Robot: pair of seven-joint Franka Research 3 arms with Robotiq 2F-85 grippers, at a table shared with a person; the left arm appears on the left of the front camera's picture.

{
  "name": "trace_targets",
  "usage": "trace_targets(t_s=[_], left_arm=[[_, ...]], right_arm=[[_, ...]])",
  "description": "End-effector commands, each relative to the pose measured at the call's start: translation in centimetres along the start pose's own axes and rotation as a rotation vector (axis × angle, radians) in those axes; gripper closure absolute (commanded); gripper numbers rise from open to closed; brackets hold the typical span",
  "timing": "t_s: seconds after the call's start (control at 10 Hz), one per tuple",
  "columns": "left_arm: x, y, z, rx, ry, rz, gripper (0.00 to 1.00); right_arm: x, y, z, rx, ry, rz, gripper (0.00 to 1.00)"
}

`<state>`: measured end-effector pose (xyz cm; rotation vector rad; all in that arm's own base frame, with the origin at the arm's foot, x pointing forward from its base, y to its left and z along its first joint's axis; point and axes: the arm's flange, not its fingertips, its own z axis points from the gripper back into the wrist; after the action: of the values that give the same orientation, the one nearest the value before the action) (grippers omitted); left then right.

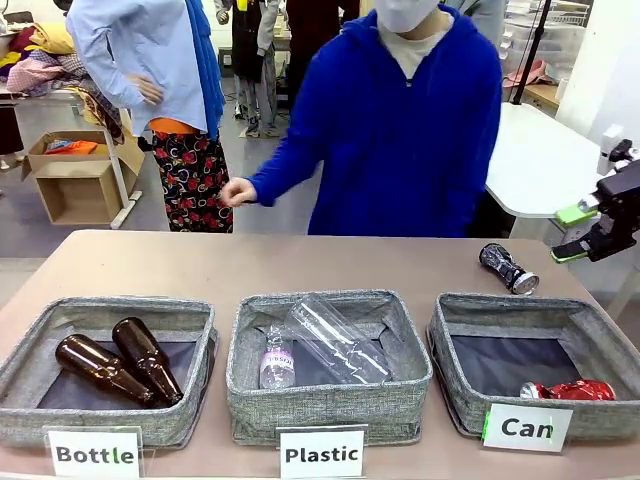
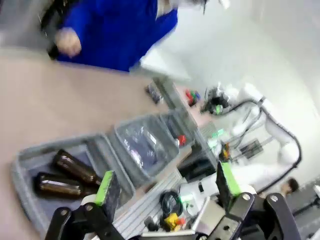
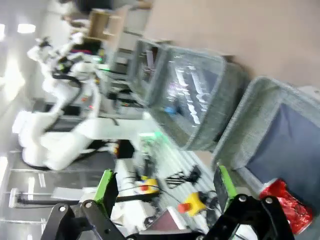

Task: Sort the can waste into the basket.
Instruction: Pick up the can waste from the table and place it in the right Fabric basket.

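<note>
A brown table (image 1: 150,265) is shared with a person in blue standing at its far edge, one hand (image 1: 237,191) loosely clenched. Three baskets are lined along the near edge. The Can basket (image 1: 600,335) is set at the near right corner, and the red can (image 1: 570,390) is already lodged in its front right corner. The dark can (image 1: 508,268) is left on the bare table just behind that basket's far rim, toward the right edge. Its long axis is laid diagonally, the silver end turned toward the near right (toward the basket). The right gripper (image 1: 572,233) is held over the right edge, just right of the dark can and a little higher, its jaws spread wide and empty. The left gripper (image 2: 167,185) is likewise spread and empty, raised over the table's left end, well apart from that can. The right arm is judged the nearer, and a short reach leftward and down is called for.
</note>
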<state>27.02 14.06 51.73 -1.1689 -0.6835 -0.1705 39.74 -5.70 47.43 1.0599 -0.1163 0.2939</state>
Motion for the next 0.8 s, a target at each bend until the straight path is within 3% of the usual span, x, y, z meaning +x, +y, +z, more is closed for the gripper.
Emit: trace_targets(t_s=[0.0, 0.1, 0.2, 0.5, 0.6, 0.7], left_arm=[[0.0, 0.7, -4.6, 0.046, 0.188, 0.015, 0.00], [-0.5, 1.3, -7.2, 0.027, 0.246, 0.033, 0.00], [-1.0, 2.1, -9.5, 0.032, 0.301, 0.039, 0.00], [-2.7, 4.6, -13.4, 0.059, 0.378, 0.083, 0.00], [-2.8, 5.4, -14.0, 0.040, 0.376, 0.103, 0.00], [-1.7, 4.1, -13.2, 0.034, 0.376, 0.065, 0.00]], right_arm=[[3.3, 0.9, -1.2, -0.313, 0.070, 0.031, 0.00], [5.4, 0.5, -1.6, -0.466, 0.113, 0.029, 0.00], [7.8, -0.5, -1.7, -0.607, 0.084, -0.026, 0.00], [11.3, -1.2, -3.1, -1.021, 0.003, 0.031, 0.00], [11.6, -1.3, -3.2, -1.081, -0.062, 0.021, 0.00], [11.4, -1.3, -2.1, -0.880, 0.012, 0.104, 0.00]])
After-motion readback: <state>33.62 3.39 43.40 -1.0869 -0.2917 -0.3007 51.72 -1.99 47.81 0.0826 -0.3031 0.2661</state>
